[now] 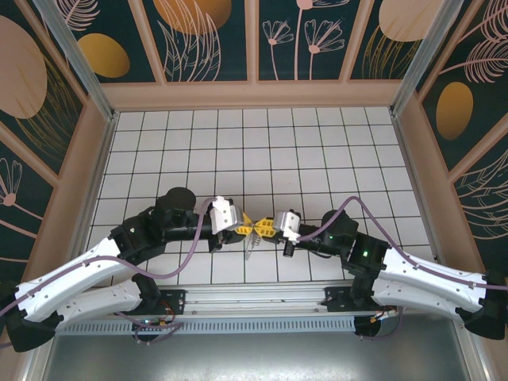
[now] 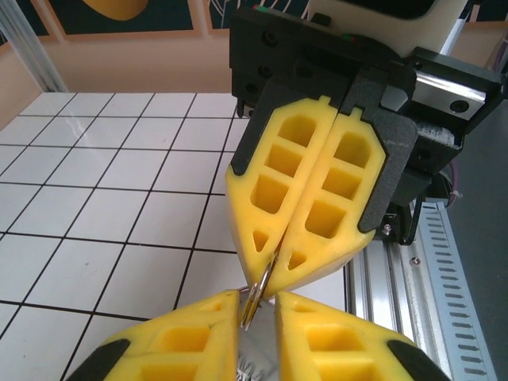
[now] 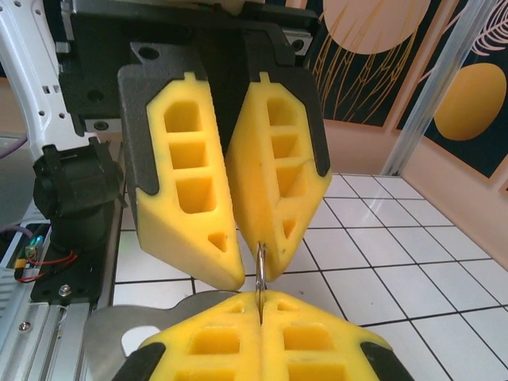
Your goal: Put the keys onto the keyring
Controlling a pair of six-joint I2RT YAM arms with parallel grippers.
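My two grippers meet tip to tip above the near middle of the tiled floor. A thin wire ring [image 3: 259,266] of the keyring stands on edge, and my right gripper [image 3: 260,300] is shut on it. The keyring's grey metal plate [image 3: 107,337] hangs below, to the left of the right fingers. My left gripper [image 2: 257,308] is open, its fingers a small gap apart, with the wire ring [image 2: 260,287] at the inner edge of one fingertip [image 2: 226,305]. From above, the left gripper [image 1: 244,226] and right gripper [image 1: 267,228] face each other, the plate [image 1: 250,248] dangling under them. The keys are out of view.
The white tiled floor [image 1: 254,151] stretches behind the grippers to the wooden walls. A metal rail [image 1: 254,298] runs along the near edge under both arm bases. Purple cables loop over each arm.
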